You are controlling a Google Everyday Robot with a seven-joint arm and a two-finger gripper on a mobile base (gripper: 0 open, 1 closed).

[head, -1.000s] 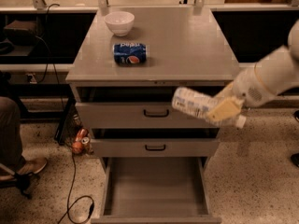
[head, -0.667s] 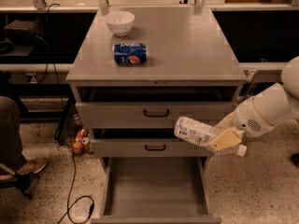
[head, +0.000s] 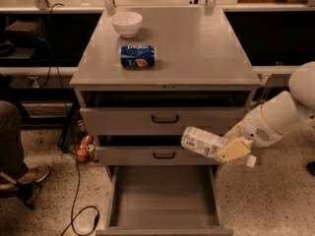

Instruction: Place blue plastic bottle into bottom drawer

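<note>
The blue plastic bottle [head: 203, 141], clear with a pale label, lies sideways in my gripper [head: 227, 150], which is shut on it. The gripper hangs in front of the middle drawer's right end, above the right rear part of the open bottom drawer [head: 162, 196]. The bottom drawer is pulled out wide and its grey floor is bare. My white arm [head: 280, 117] reaches in from the right.
A blue Pepsi can [head: 138, 56] lies on its side and a white bowl [head: 126, 23] stands on the cabinet top [head: 197, 48]. The two upper drawers stand slightly ajar. A person's leg and shoe [head: 19, 171] are at left, with cables and cans on the floor.
My gripper has carried the bottle downward, from level with the top drawer to in front of the middle drawer, just above the open bottom drawer.
</note>
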